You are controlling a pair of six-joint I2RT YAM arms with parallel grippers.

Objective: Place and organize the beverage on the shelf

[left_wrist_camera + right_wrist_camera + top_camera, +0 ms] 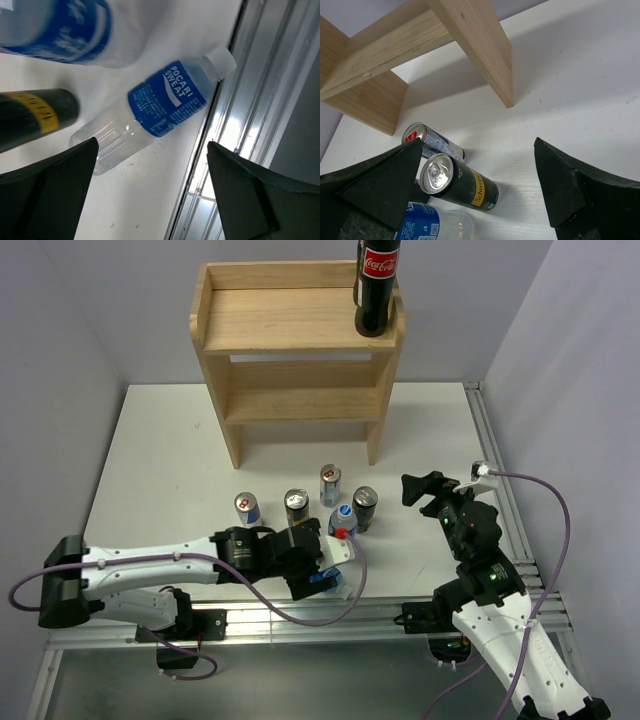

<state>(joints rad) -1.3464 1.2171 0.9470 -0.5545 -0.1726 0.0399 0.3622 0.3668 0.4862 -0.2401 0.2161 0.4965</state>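
The pale wood shelf [295, 320] stands at the back, with a Coca-Cola bottle [377, 285] upright on the right of its top board. Several cans stand on the table, among them a silver one [330, 483] and a black one [365, 507], beside an upright Pocari Sweat bottle [342, 520]. A second Pocari Sweat bottle [160, 105] lies on its side near the front edge. My left gripper [152, 146] is open and empty just above its clear lower end. My right gripper [425, 492] is open and empty, right of the cans, facing a black Schweppes can [462, 184].
The white table [160, 470] ends at a metal rail [240, 125] close beside the lying bottle. A silver red-and-blue can [432, 142] and the shelf's legs [485, 55] show in the right wrist view. Grey walls enclose the table on three sides.
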